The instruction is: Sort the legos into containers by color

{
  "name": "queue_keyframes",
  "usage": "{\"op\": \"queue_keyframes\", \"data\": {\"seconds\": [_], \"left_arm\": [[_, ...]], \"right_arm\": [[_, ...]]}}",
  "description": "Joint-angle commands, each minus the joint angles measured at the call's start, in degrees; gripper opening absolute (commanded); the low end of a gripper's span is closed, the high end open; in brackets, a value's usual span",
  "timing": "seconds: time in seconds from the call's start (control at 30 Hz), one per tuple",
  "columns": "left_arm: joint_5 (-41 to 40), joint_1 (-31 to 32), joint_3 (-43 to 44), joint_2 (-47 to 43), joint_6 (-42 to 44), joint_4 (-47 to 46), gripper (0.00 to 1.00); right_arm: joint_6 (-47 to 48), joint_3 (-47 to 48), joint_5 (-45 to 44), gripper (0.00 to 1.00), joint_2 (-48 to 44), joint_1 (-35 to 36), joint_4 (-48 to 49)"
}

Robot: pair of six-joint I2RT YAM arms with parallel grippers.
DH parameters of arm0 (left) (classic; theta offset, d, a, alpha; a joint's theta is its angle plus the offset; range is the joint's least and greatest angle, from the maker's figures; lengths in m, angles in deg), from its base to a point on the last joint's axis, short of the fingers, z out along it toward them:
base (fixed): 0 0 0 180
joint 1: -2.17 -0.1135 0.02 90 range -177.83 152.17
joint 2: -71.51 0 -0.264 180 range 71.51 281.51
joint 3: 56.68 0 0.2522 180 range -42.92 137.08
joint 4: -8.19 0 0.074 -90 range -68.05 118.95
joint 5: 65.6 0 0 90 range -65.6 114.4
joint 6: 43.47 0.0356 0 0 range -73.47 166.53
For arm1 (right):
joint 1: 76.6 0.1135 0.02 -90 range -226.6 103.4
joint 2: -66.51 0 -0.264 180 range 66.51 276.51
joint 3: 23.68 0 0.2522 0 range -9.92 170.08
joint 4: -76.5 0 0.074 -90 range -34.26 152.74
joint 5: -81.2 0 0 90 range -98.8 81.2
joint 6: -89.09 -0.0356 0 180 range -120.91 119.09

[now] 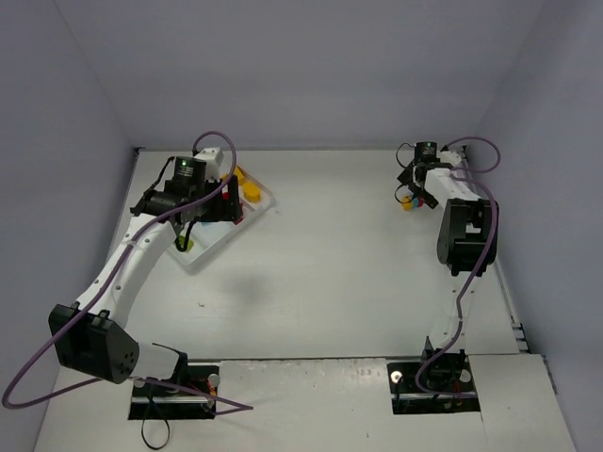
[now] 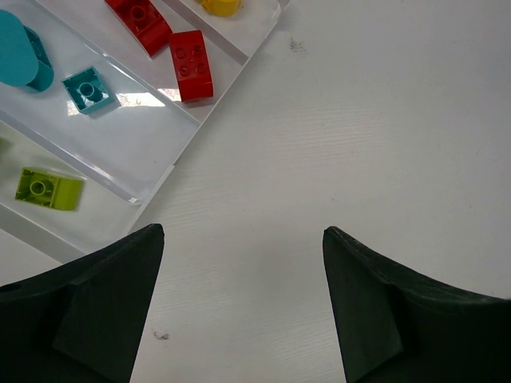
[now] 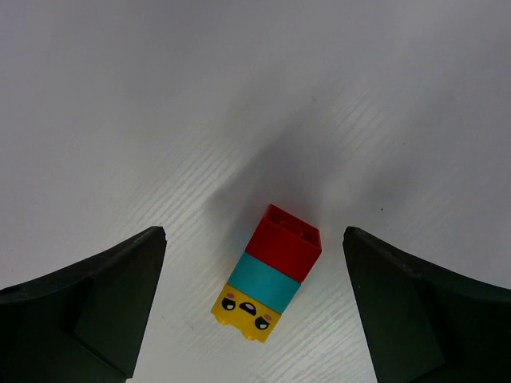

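Note:
A lego cluster (image 3: 267, 279) of a red brick, a teal brick and a yellow face brick lies on its side on the table, also in the top view (image 1: 408, 201). My right gripper (image 3: 254, 231) is open just above it, with the cluster between its fingers; it also shows in the top view (image 1: 412, 191). The white tray (image 2: 136, 136) holds two red bricks (image 2: 192, 65), a teal brick (image 2: 89, 88), a lime brick (image 2: 48, 189) and a yellow piece (image 2: 221, 6) in separate compartments. My left gripper (image 2: 242, 231) is open and empty over bare table beside the tray's corner.
The tray (image 1: 203, 259) lies at an angle at the far left, partly hidden by my left arm (image 1: 141, 250). My right arm (image 1: 462, 235) stands along the right side. Grey walls close in the table on three sides.

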Motion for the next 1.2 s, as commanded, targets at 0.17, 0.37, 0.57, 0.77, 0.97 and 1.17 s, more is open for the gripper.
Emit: {"op": "queue_keyframes", "data": {"seconds": [0.17, 0.37, 0.57, 0.77, 0.97, 1.17], "left_arm": [[1.0, -0.1, 1.1, -1.2, 0.4, -1.3, 0.74], [2.3, -0.1, 1.0, -1.1, 0.2, -1.7, 0.74], [2.7, -0.2, 0.7, -1.0, 0.2, -2.0, 0.74], [4.6, -0.4, -0.8, -2.3, -0.3, -4.8, 0.74], [9.2, -0.1, -3.0, -4.1, -1.5, -8.8, 0.74], [11.9, 4.5, -4.1, -6.6, -4.3, -12.0, 0.74]], "right_arm": [[-5.0, -0.3, 1.9, 0.83, 0.5, -0.8, -2.3], [-5.6, -2.8, 2.6, 0.74, -0.5, -0.7, -2.2], [-6.4, -4.6, 3.8, 0.49, -1.1, -0.6, -1.7], [-5.2, -8.7, 7.1, 0.11, -5.1, 0.2, 1.7], [-4.5, -24.1, 14.6, 0.0, -22.2, 1.8, 17.6], [-6.2, -43.3, 21.4, 0.0, -42.0, 7.0, 33.3]]}}
